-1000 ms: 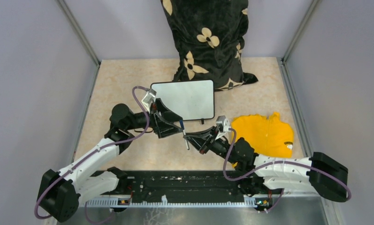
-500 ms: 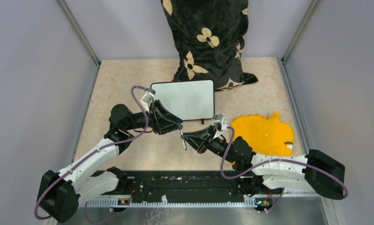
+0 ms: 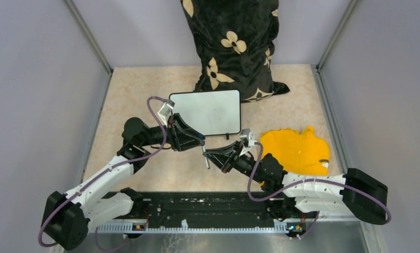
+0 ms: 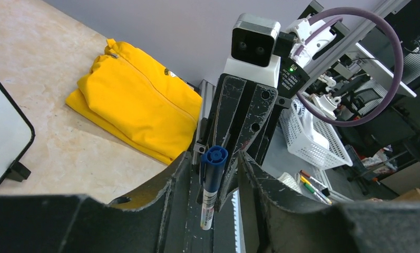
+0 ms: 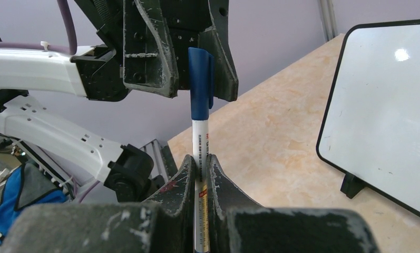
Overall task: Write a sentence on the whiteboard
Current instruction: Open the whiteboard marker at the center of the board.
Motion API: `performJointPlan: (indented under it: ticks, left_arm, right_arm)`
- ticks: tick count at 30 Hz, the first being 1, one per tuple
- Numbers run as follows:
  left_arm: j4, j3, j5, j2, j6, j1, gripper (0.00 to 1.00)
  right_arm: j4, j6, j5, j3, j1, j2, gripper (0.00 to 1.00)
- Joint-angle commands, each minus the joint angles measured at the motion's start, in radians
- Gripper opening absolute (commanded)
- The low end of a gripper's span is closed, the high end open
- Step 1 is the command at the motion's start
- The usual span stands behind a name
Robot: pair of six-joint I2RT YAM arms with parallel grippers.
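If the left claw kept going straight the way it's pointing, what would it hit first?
Probably the blue cap, already between the left gripper's fingers; just behind, the right gripper gripping the marker.

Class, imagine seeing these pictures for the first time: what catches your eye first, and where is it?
First, the blue-capped marker held up mid-table between two pincers: the right pincer grips its white barrel, while the left pincer straddles the cap. Just beyond lies the whiteboard, blank, with a bright yellow cloth off to its right and a black flowered cloth against the back wall.
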State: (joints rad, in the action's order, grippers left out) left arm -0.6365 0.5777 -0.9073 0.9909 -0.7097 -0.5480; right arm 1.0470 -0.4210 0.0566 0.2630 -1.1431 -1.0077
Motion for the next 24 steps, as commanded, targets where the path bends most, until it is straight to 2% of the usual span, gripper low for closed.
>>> performJointPlan:
  ticks: [1,5,6,10,16,20,22,24]
  left_arm:
    - [-0.058,0.016,-0.039,-0.003,-0.009,-0.003,0.45]
    - [-0.064,0.016,-0.048,-0.002,-0.010,-0.006,0.38]
    - [-0.067,0.016,-0.052,-0.003,-0.009,-0.007,0.34]
    - [-0.079,0.017,-0.076,0.005,-0.011,-0.016,0.02]
    - [-0.037,0.025,-0.060,-0.010,0.018,-0.018,0.00]
    - [-0.033,0.022,-0.048,-0.026,0.021,-0.017,0.00]
    - [-0.040,0.021,-0.055,-0.029,0.015,-0.018,0.00]
    - [-0.061,0.018,-0.067,-0.030,0.001,-0.018,0.00]
  right_arm:
    - [0.040,-0.009,-0.012,0.039,-0.004,0.017,0.00]
    - [0.048,-0.009,-0.012,0.041,-0.004,0.010,0.00]
    - [0.049,-0.009,-0.012,0.042,-0.004,0.007,0.00]
    - [0.056,-0.009,-0.014,0.047,-0.004,-0.002,0.00]
    - [-0.008,-0.021,-0.046,0.072,-0.004,0.010,0.01]
    - [-0.179,-0.045,-0.091,0.129,-0.003,0.042,0.44]
    - [-0.210,-0.060,-0.126,0.137,0.001,0.043,0.52]
    - [-0.204,-0.088,-0.155,0.133,0.011,0.039,0.54]
